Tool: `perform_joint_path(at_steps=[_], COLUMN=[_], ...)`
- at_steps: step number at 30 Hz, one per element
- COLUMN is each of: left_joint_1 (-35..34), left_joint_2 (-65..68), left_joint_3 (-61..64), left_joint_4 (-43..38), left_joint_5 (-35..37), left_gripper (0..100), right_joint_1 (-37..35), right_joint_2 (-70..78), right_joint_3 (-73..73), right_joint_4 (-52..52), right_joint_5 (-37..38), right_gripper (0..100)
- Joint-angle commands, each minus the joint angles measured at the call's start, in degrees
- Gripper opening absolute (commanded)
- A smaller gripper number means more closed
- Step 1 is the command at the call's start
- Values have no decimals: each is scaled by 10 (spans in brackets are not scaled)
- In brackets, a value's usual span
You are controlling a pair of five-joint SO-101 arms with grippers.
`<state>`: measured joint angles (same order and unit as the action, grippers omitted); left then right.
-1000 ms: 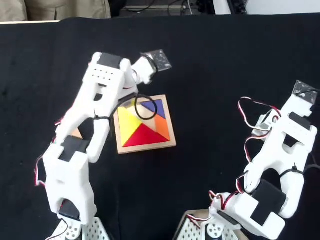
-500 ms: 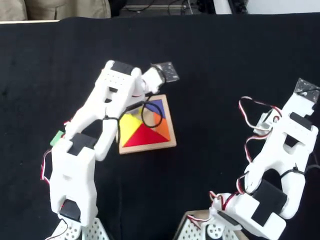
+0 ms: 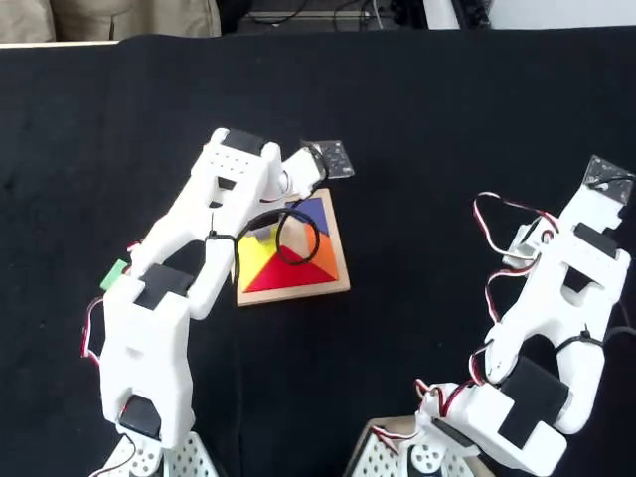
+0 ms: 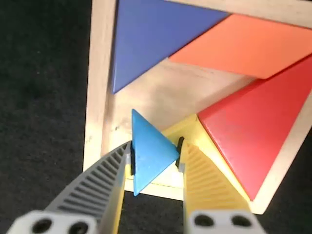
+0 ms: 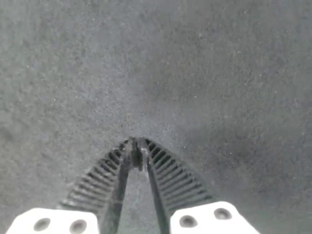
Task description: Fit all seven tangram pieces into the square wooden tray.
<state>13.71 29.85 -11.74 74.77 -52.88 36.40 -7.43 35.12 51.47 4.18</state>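
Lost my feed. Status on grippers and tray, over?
Left gripper shut on light blue triangle, over tray. Right gripper shut, empty. Green piece outside tray.

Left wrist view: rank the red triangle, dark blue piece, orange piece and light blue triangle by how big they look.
1. red triangle, cropped.
2. dark blue piece and orange piece: about alike, both also cropped, so tied.
3. light blue triangle, smallest though nearest the camera, held in the left hand.
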Motion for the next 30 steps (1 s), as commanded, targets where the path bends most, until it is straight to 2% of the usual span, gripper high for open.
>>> perform_joint_path(at_steps=[1,4,18,23,30], left_joint_1=[5,4,3,-7,-20], left_joint_2=[-7,-7,-7,-7,-7], left_joint_3=[-7,-4,-7,-15,-29], left_joint_4=[-15,-18,-30,-30,-30], left_joint_5=[-7,-19,-30,13,14], left_gripper=[112,155,170,234,234], right_joint_1=[-11,-11,-11,-11,-11], right_joint_2=[-1,-1,-1,-1,-4], right_joint_3=[-18,-18,-18,-17,-13], right_joint_4=[-8,-8,-7,-6,-7], right_joint_5=[6,6,6,6,6], right_gripper=[11,11,11,11,11])
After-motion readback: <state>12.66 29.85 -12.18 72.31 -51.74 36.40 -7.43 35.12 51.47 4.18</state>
